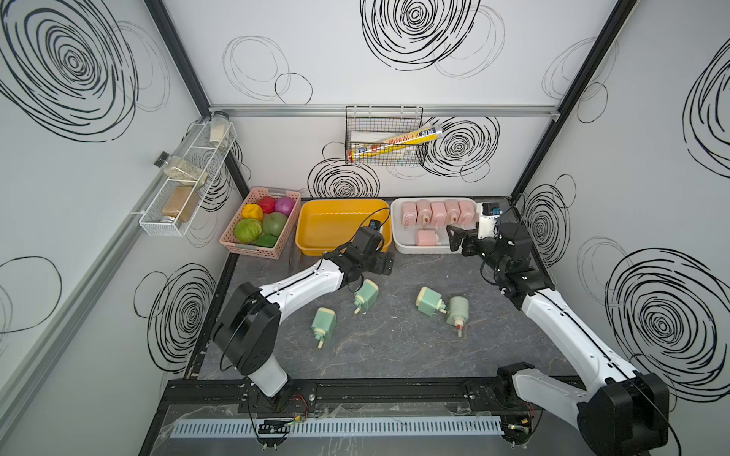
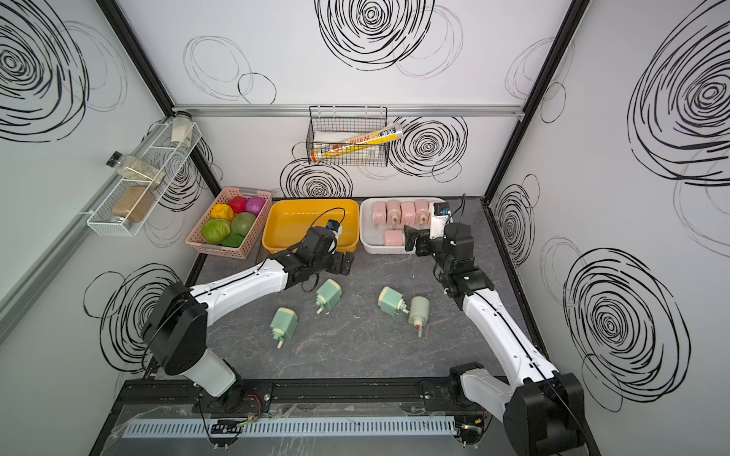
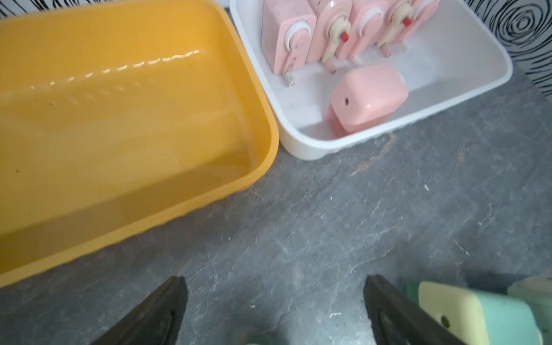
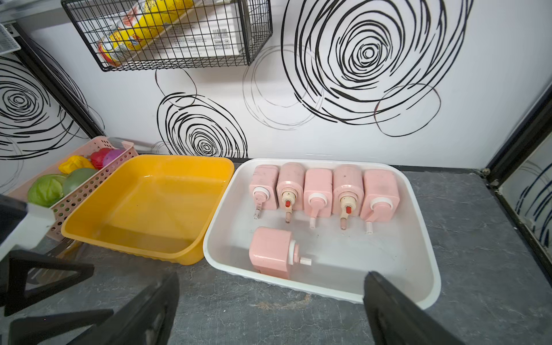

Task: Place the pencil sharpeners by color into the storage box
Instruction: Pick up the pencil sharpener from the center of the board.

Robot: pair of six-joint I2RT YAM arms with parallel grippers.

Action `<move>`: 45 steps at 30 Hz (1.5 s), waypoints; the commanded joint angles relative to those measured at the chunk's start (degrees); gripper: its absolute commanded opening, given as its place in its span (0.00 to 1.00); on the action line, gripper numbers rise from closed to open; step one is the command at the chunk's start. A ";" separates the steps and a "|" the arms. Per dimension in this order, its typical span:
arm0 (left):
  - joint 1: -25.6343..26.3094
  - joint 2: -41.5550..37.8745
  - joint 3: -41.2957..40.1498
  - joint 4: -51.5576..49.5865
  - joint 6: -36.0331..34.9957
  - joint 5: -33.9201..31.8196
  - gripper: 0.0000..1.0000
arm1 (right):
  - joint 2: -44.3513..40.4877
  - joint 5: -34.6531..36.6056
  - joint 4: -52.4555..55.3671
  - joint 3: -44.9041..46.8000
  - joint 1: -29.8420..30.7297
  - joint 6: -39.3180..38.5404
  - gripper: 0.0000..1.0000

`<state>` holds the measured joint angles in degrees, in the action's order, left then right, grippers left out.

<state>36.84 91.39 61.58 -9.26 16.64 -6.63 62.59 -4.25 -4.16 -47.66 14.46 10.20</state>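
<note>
Pink sharpeners are lying in the white box; I'm seeing four green sharpeners loose, left end effector and right end effector gaping empty.

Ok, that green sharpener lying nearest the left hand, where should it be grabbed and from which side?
Take the green sharpener by its mint body, across the two flat long sides, with the open left hand coming straight down. It lies flat on the table, sides exposed; the thin crank sticking out toward the front and the rounded cream end likely offer poorer holds.
</note>
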 commanded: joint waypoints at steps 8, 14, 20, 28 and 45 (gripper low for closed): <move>0.11 -10.37 -17.49 14.34 0.78 3.38 0.99 | -0.36 -0.69 -2.49 0.68 0.30 1.47 1.00; 1.21 -11.32 -23.62 20.33 0.43 2.67 0.99 | 0.51 -1.01 -1.91 -0.06 0.31 1.85 1.00; 2.75 -11.17 -26.43 21.80 0.67 3.20 0.99 | 0.69 -1.25 -1.82 -0.24 0.31 2.05 1.00; 5.50 -10.75 -26.60 19.35 5.01 -0.77 0.99 | 1.56 -1.54 -1.75 -0.62 0.31 2.28 1.00; 10.53 -11.80 -27.22 15.41 5.52 -9.23 0.96 | 3.33 -3.72 -1.57 -1.20 0.40 3.16 1.00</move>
<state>47.27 78.30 33.41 6.44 24.51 -12.05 65.73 -7.20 -4.82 -47.48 14.50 12.69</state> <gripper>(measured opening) 0.970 0.997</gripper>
